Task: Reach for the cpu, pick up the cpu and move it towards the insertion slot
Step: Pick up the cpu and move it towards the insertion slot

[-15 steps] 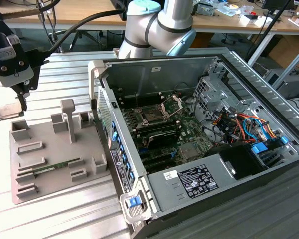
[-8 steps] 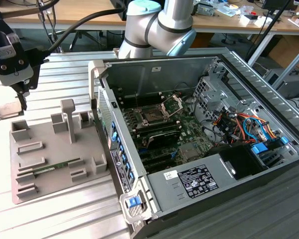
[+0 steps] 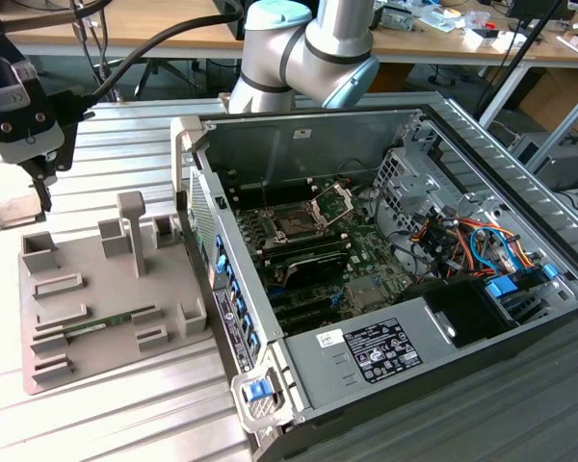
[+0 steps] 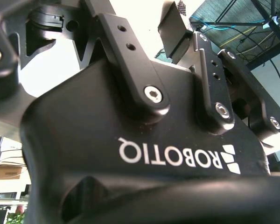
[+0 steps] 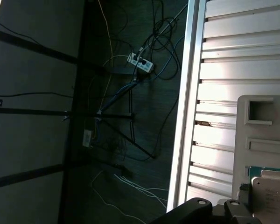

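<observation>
The gripper [image 3: 36, 190] hung at the exterior view's left, over the far corner of the grey tray [image 3: 104, 332] on the ribbed metal surface [image 3: 125, 125]. The cpu [image 3: 8, 209] sat right at its tip, seemingly touching a dark finger. Whether the jaws were clamped on it could not be told. The insertion slot [image 3: 297, 226] lay well apart, inside the open computer case [image 3: 385, 135], its frame raised.
</observation>
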Controlling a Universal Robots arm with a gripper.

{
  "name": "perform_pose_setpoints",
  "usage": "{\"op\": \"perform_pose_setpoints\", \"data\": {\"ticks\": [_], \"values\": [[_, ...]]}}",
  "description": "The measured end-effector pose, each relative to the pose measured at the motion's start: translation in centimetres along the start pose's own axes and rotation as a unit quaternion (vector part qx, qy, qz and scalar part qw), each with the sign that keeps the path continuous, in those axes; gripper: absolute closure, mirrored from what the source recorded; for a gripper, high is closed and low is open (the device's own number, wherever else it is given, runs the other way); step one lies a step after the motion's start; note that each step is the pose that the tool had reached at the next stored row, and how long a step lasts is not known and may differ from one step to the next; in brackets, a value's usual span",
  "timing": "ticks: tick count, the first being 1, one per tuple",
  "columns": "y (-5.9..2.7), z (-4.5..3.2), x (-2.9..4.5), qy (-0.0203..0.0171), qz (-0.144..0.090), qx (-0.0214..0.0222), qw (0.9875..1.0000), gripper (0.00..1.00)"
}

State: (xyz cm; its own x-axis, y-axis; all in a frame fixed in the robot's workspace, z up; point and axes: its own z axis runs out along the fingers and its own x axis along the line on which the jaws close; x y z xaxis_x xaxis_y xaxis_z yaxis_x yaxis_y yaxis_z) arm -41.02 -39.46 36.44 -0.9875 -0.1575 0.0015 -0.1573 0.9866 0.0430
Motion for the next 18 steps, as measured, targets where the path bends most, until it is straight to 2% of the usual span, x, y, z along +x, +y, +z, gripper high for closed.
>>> {"op": "perform_pose_setpoints", "data": {"ticks": [18], "values": [[0.02,-0.63,-0.02,0.0002,0.000,0.0000,1.0000,0.45]]}}
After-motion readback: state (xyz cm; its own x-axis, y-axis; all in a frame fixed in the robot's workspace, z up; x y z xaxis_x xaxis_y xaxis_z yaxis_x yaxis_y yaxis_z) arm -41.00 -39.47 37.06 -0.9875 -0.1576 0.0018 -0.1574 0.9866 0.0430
